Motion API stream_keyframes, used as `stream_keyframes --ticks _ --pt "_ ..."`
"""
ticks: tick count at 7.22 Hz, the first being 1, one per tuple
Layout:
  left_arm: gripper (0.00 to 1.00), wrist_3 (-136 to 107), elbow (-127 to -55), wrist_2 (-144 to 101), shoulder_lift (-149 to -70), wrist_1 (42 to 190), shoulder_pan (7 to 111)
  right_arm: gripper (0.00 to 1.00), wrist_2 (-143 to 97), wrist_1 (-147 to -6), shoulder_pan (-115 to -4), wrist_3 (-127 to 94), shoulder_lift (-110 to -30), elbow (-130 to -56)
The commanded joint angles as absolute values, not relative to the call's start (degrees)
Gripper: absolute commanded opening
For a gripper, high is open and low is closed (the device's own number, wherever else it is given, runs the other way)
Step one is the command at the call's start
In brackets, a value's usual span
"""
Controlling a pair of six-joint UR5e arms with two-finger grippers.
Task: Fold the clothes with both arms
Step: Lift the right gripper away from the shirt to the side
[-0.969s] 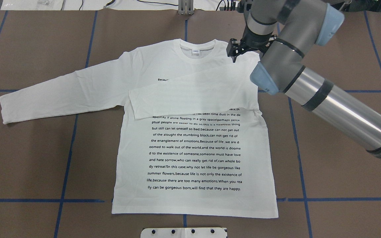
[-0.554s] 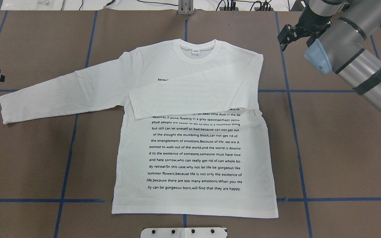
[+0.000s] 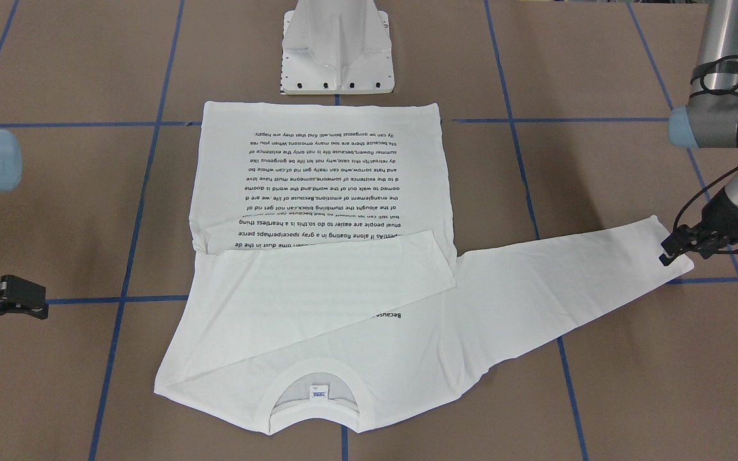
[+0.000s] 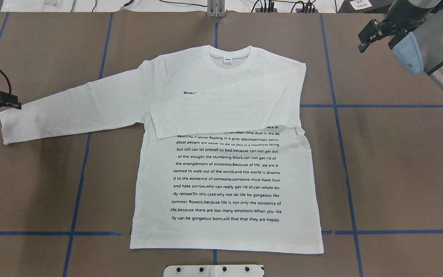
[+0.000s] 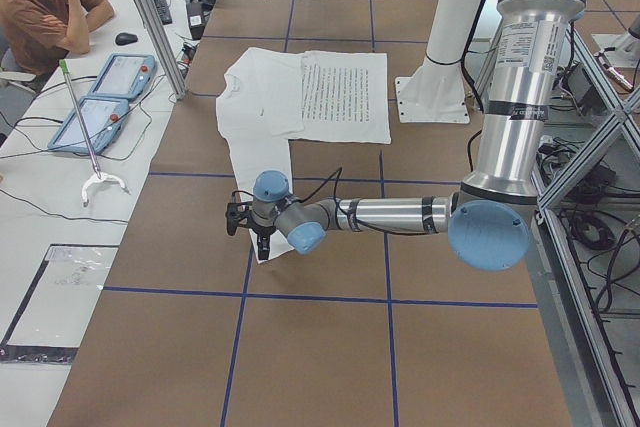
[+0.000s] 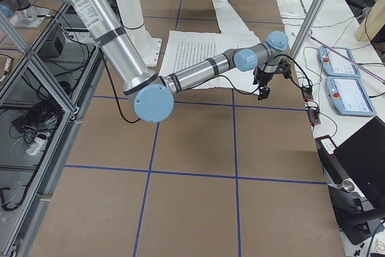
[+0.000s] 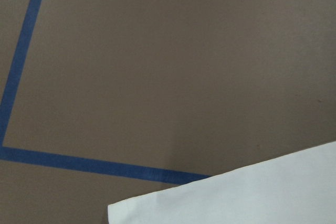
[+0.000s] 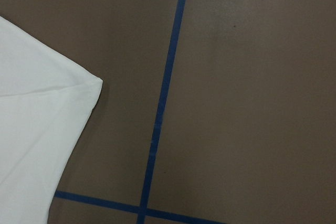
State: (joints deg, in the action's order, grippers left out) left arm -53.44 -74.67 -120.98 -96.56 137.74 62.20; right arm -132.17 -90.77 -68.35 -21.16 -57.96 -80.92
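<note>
**Concealed and Illegible Items**

The upper text lines (image 4: 190,92) of the shirt (image 4: 225,234) are covered by the folded sleeve (image 4: 225,111); only fragments are left showing. The collar tag (image 4: 227,60) is too small to be read. The left gripper (image 4: 12,104) is cut off by the overhead view's edge, but its jaws are open.

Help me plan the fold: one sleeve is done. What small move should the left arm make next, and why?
Probably lower the left gripper onto the cuff of the outstretched sleeve and pinch it: it sits right at that cuff, while the other sleeve already lies folded across the chest.
</note>
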Motion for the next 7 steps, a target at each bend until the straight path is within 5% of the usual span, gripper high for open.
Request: stream_keyframes --ticks 1,7 --pt "0.99 -53.35 -73.57 -119.88 -96.50 138.25 61.26 1.00 -132.54 -90.62 -68.47 -21.09 -58.18 -81.04" --pt "0.89 -53.26 -73.92 -119.79 -95.19 138.25 61.17 1.00 -132.89 -90.35 -68.55 -21.36 -58.27 -81.04"
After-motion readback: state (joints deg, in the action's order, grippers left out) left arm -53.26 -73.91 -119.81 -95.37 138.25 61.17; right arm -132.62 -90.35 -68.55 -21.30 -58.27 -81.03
